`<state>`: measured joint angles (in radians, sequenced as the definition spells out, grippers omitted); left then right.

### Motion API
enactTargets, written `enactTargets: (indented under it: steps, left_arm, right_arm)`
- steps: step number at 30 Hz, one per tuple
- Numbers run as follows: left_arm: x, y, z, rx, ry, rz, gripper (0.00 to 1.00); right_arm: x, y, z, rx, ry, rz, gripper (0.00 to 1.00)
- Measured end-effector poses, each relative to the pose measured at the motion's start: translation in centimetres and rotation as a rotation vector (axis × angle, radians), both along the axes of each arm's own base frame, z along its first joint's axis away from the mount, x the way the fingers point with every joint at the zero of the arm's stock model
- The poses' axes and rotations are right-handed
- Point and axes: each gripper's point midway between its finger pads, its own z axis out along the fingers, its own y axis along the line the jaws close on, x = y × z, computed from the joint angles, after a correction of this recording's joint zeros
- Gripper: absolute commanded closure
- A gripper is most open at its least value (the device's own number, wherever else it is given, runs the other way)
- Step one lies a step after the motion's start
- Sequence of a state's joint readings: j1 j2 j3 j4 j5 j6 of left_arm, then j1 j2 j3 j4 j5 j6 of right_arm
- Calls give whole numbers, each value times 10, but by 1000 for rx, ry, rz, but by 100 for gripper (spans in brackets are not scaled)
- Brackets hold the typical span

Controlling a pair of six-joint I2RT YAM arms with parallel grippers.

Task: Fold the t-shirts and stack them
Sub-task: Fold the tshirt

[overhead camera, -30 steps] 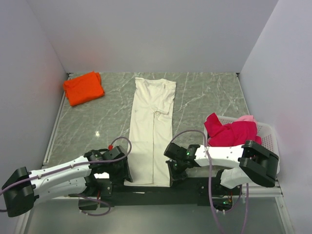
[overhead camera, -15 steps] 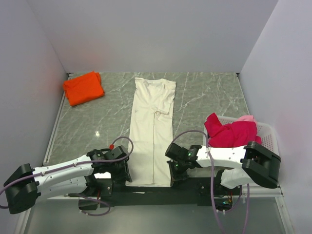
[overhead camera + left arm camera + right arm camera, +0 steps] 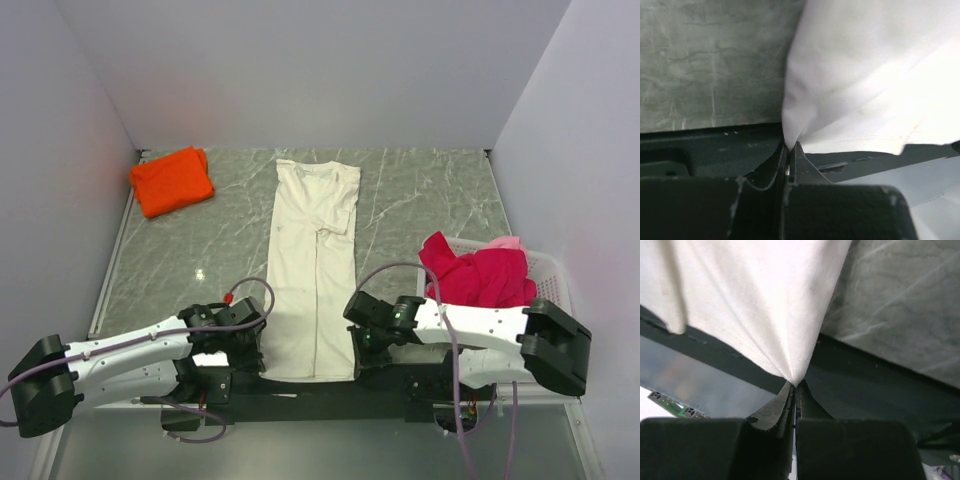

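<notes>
Count: four t-shirts, two pincers, one basket, one table.

Item one, the cream t-shirt [image 3: 312,265]: soft matte cloth, folded lengthwise into a long narrow strip. It lies flat down the middle of the table [image 3: 420,200], collar end toward the far wall, hem end at the near edge. A thin line runs down its lower middle, with light creases beside it.

Item two, the orange t-shirt [image 3: 172,180]: bright cloth, folded into a compact rough square at the far left corner of the table, well apart from the cream one.

Items three and four, the crimson t-shirt [image 3: 470,275] and the pale pink t-shirt [image 3: 507,243]: both crumpled and heaped in the white plastic lattice basket [image 3: 550,270] at the right side. The pink shows only as a small patch behind the crimson.

Table surface: smooth grey-green marbled pattern with pale veins and a slight sheen.

Left pincer [image 3: 789,146]: black fingers clenched on the near left hem corner of the cream t-shirt, the cloth pinched to a point between the tips.

Right pincer [image 3: 794,384]: clenched likewise on the near right hem corner, the cloth drawn into fine radiating pleats.

Both corners sit at the black rail [image 3: 320,392] along the near edge
</notes>
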<state>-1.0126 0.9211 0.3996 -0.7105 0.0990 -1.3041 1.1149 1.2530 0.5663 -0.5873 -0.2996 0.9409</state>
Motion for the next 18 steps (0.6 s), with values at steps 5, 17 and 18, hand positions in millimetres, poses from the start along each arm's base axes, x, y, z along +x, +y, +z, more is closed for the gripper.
enactTargets:
  steps: [5, 17, 18]
  left_arm:
    - [19, -8, 29, -1, -78, 27, 99]
    - [75, -24, 91, 17, -273, 96, 100]
    - [81, -22, 93, 23, -283, 107, 100]
  right_arm:
    - [9, 4, 29, 38, -59, -24, 100]
    - [78, 6, 82, 15, -226, -177, 100]
    - [87, 6, 84, 10, -238, -192, 100]
